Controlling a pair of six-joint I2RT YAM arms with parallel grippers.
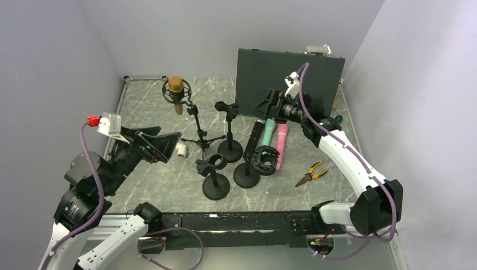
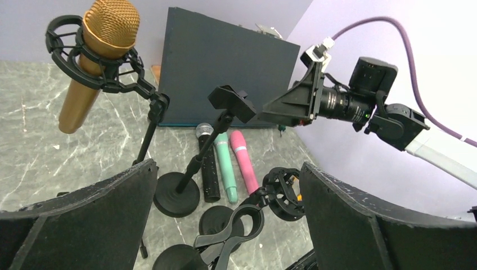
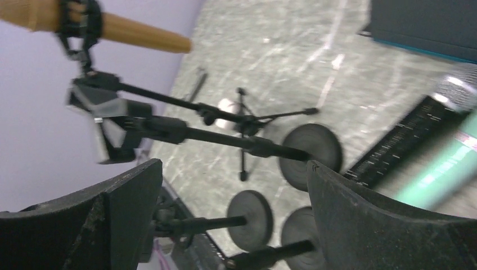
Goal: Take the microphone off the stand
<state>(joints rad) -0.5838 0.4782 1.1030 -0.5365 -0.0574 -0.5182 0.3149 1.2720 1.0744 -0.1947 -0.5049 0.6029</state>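
Task's thing: the gold microphone (image 1: 176,86) sits tilted, head up, in the ring of a shock mount (image 2: 115,84) on top of the tripod stand (image 1: 197,122). It is well to the left of the dark board (image 1: 289,81), about level with the board's lower edge.
Left pincer: the left gripper (image 1: 169,145) is spread wide and holds nothing. It is far left of the dark board and nearer to us, and its camera looks across at the microphone.
Right pincer: the right gripper (image 1: 265,106) is also wide open and empty, just in front of the dark board's lower left corner.
Also there: loose microphones (image 1: 274,138) lie flat in front of the dark board.
How it should handle: we judge it rigid, smooth, probably a little slippery and fairly weighty. The mesh head looks dentable.
Where we would hold: the bare gold barrel below the ring, across its width, never the head.
What we would watch: the mount may cling, and the tripod looks light enough to tip, so we would want the second pincer steadying the pole.
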